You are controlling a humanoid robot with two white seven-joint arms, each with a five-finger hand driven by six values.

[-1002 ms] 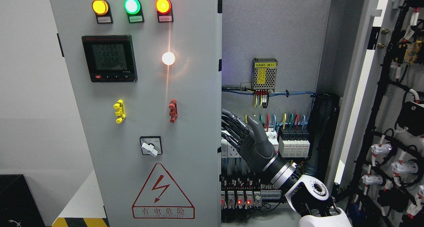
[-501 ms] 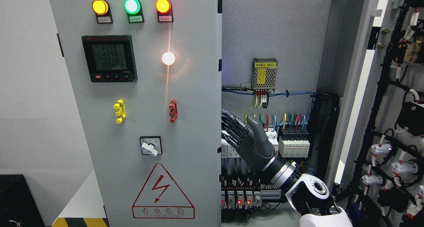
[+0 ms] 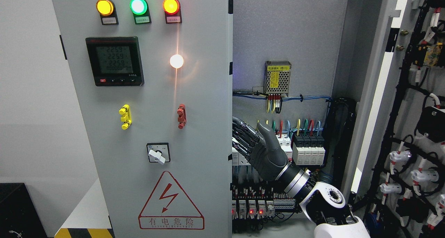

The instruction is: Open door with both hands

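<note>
I have the right hand [image 3: 259, 149] in view, its arm coming up from the lower right through a white shell joint and a ribbed metal wrist ring. The hand is dark grey, matte, with segmented fingers [image 3: 243, 133] reaching left to the free edge of the left door [image 3: 201, 126]; the fingertips pass behind that edge, so I cannot tell whether they are hooked on it or only lying against it. The thumb stands straight up, apart from the fingers.

The left door is a flat, smooth, pale grey metal panel still covering the left half of the cabinet. On its face I see three round lamps [image 3: 138, 6], amber, green and red, a black square meter [image 3: 114, 60] with a lit display, a yellow latch [image 3: 125, 116], a red latch [image 3: 181, 116], a white rotary switch [image 3: 158, 154] on a black square plate, and a red triangular warning sign [image 3: 171, 201] with a lightning bolt.

The right door [image 3: 413, 120] is swung wide open at the far right, its inner side carrying black cable runs and white cylindrical fittings. Between the doors the interior shows a perforated metal power supply [image 3: 277, 77], bundled blue wires, and rows of blocky breakers [image 3: 307, 147].
</note>
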